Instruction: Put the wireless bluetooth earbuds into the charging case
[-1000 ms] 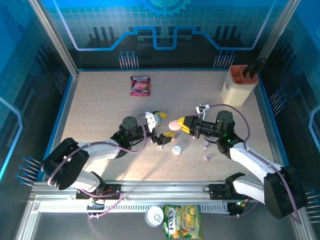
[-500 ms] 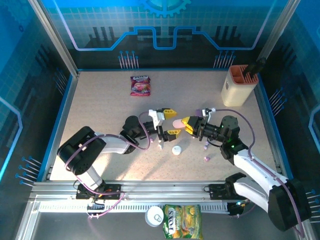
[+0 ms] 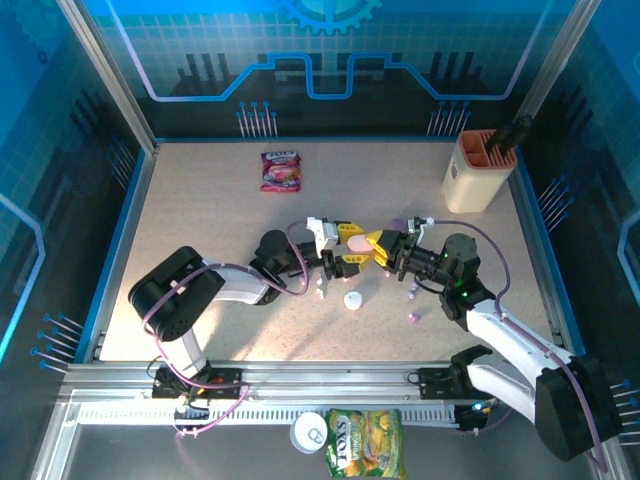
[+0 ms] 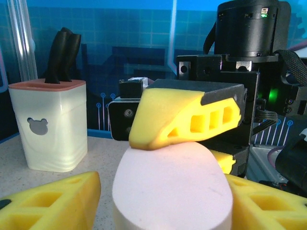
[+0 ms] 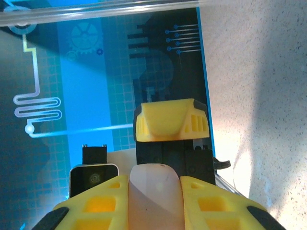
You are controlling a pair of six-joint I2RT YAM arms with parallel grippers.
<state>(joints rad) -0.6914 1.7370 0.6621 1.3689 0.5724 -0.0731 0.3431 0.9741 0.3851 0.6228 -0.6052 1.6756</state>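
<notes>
**Landmark:** pink charging case [image 3: 355, 243], held off the table [image 3: 200, 210] near its middle, between the two grippers.

1. Snack packet [image 3: 280, 170], red-purple: lying flat, well behind and left of the case.
2. Tin can [image 3: 310, 432]: off the table on the near rail, well in front of the case and slightly left.
3. Wireless bluetooth earbuds, first one [image 3: 320, 292]: tiny and pale, on the table just in front and left of the case.
4. Left gripper [image 3: 345, 247]: reaches the case from its left. In the left wrist view the yellow fingers [image 4: 48, 201] stand part-open around the case [image 4: 172, 191]. One finger shows a thin gap and the other lies against it, so it is not clamped.
5. White pebble-shaped case [image 3: 352, 299]: on the table directly in front of the pink case, apart from it.
6. Crisp bag [image 3: 365, 442], green-yellow: beside the can, well in front of the case.
7. Right gripper [image 3: 380, 250]: meets the case from its right. In the right wrist view the fingers [image 5: 91, 206] are closed on the case [image 5: 156, 191] and grip it.
8. Two more earbuds [image 3: 410, 293] [image 3: 413, 317]: purple-tinted, on the table in front and right of the case, too small for detail.
9. Cream holder [image 3: 480, 170] with dark handles: far behind and right of the case.
</notes>
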